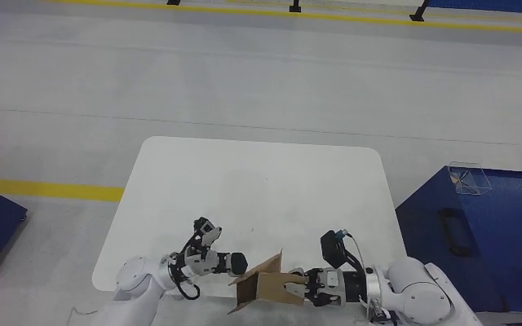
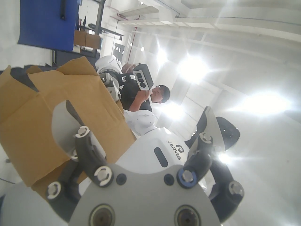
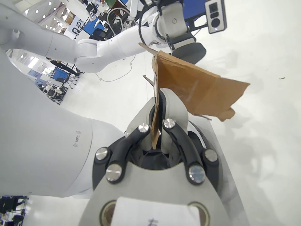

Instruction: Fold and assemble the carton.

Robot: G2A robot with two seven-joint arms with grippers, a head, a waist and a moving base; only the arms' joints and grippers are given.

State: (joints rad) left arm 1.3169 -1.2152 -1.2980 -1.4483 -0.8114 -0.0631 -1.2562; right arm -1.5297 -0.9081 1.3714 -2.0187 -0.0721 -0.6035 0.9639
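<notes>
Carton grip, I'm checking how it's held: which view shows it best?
Right wrist view: the right gripper is plainly shut on the carton panel. Top view shows it small; left wrist view shows its flaps.

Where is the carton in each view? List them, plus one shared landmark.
Top view: carton between left hand and right hand.
Left wrist view: carton beside the left hand's finger.
Right wrist view: carton edge clamped in the right hand.
Shared landmark: the left hand.
</notes>
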